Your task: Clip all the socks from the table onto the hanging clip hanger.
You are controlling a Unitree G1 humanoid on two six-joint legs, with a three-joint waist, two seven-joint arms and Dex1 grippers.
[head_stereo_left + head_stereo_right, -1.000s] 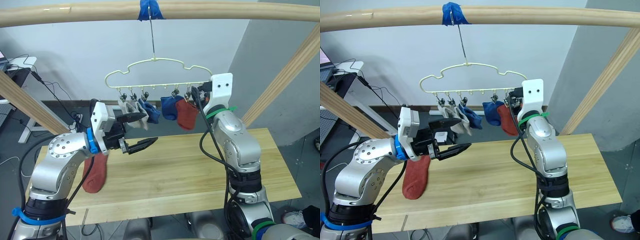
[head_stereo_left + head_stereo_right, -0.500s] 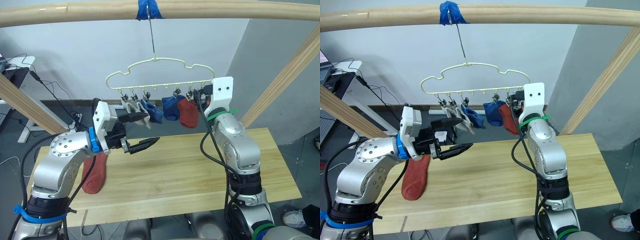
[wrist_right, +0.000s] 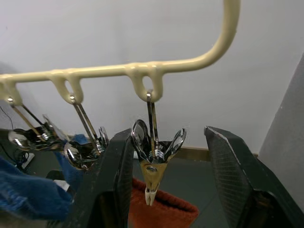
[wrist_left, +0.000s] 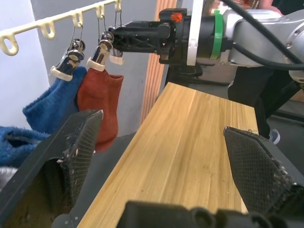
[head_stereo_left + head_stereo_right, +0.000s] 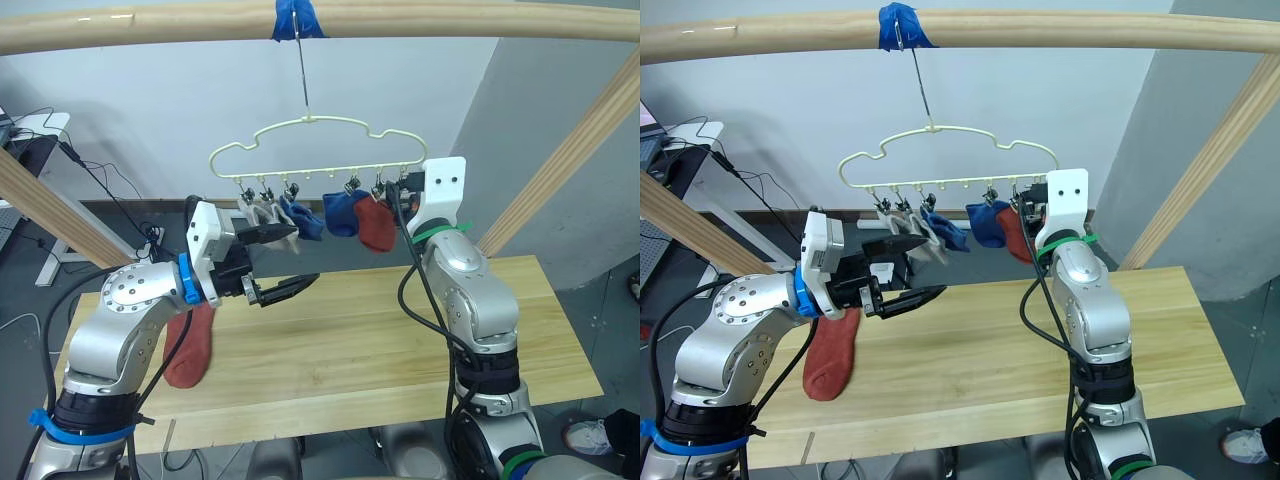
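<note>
The hanger (image 5: pixel 318 150) hangs from the pole (image 5: pixel 320 22) at upper centre, five socks (image 5: pixel 318 220) clipped along it. The right gripper (image 3: pixel 164 185), jaws spread, sits either side of an empty end clip (image 3: pixel 153 164). The left gripper (image 5: pixel 278 262), spread and empty, hovers left of centre above the table (image 5: pixel 360 350). One red sock (image 5: pixel 190 345) lies at the table's left edge.

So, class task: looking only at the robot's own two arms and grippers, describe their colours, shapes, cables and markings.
Both arms are rounded silver-grey shells with black cables looped alongside. The left arm has a blue wrist band; the right arm has a green one. Each wrist carries a white block. The left gripper and right gripper have two black tapering fingers with textured inner pads.
</note>
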